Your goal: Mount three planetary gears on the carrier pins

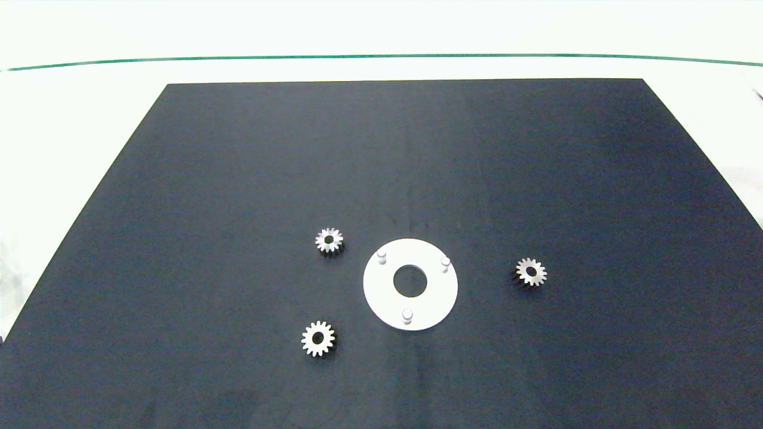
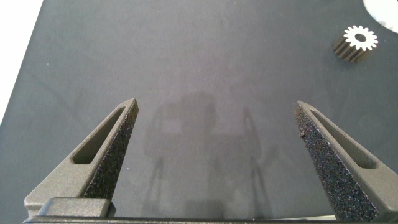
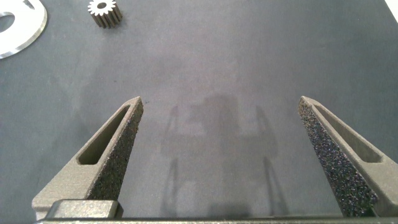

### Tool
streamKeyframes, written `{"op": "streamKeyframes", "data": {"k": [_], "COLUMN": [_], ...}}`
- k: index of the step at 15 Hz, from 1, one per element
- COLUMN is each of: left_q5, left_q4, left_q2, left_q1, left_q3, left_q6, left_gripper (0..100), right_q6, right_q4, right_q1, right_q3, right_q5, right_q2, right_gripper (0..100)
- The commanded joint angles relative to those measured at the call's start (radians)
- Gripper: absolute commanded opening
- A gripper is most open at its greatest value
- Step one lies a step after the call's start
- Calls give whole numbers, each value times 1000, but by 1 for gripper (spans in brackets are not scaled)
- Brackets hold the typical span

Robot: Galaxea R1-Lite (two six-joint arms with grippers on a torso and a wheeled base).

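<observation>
So far nothing was mounted: all three carrier pins (image 1: pixel 407 314) stood bare on the white disc (image 1: pixel 429 301), which lay flat on the dark mat (image 1: pixel 238 179) covering the tabletop (image 1: pixel 89 107). The three planetary gears (image 1: pixel 329 241) lay flat on the mat around the disc, none touching it: two on its left side, one nearer the far pin and one (image 1: pixel 318 338) nearer the front pin, and a third (image 1: pixel 530 271) on the right, well apart. Lying flat with centre holes facing up, they looked ready for a top-down pick. This spread likely split the work: two gears for the left arm, one for the right.

Neither arm showed in the head view. The left hand (image 2: pixel 214 152) hovered released over bare mat, fingers wide apart and empty, one gear off beyond them. The right hand (image 3: pixel 221 152) was likewise released and empty above the mat, a gear and the disc's edge beyond it.
</observation>
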Motion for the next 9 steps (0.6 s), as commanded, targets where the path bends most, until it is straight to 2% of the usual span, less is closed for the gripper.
{"op": "streamKeyframes", "data": {"k": [1, 9], "left_q5": [0, -2], "left_q4": [0, 0], "left_q2": [1, 1], "left_q1": [1, 0], "left_q3": [0, -1], "left_q6": [0, 0], "left_gripper": [100, 100], "right_q6": [0, -3], "right_q4": [0, 0], "right_q1": [0, 0], "right_q3": [0, 0], "right_q5": [0, 3], "right_q2": [1, 1], "right_gripper": [100, 100]}}
